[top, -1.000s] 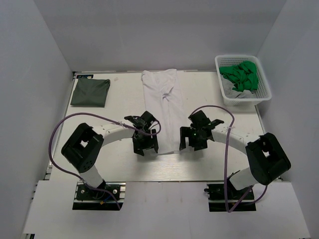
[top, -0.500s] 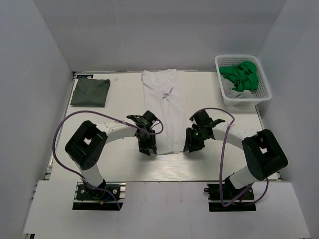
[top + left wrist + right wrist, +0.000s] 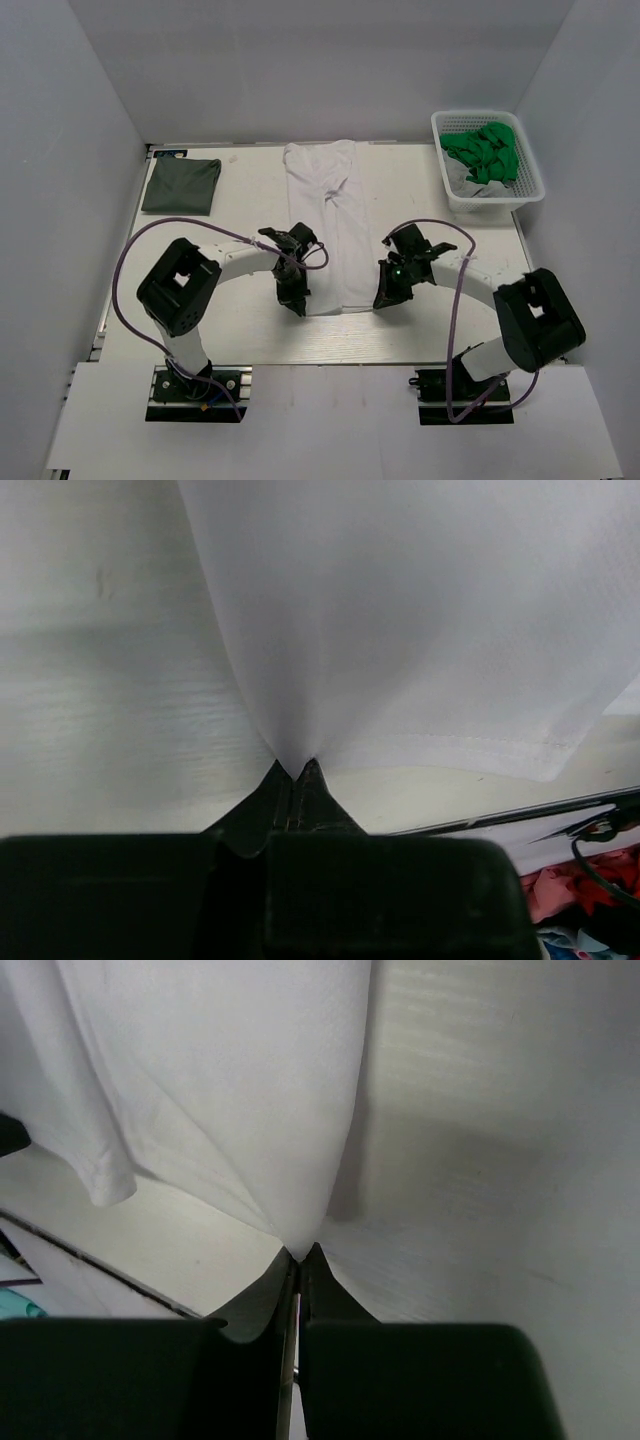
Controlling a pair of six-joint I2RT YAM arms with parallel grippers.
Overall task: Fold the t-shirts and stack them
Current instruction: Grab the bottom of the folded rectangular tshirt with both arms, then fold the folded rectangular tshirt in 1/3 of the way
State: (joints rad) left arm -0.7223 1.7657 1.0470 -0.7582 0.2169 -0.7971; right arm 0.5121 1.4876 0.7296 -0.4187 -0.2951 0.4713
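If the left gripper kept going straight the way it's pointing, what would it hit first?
The white t-shirt: the left gripper is shut on its edge, so more of that cloth lies directly ahead, probably with the table just beneath, though depth is unclear.

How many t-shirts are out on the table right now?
2. The white t-shirt lies mid-table, its near hem pinched by the left gripper and right gripper; the grey-green t-shirt sits folded far left. The basket may hide more.
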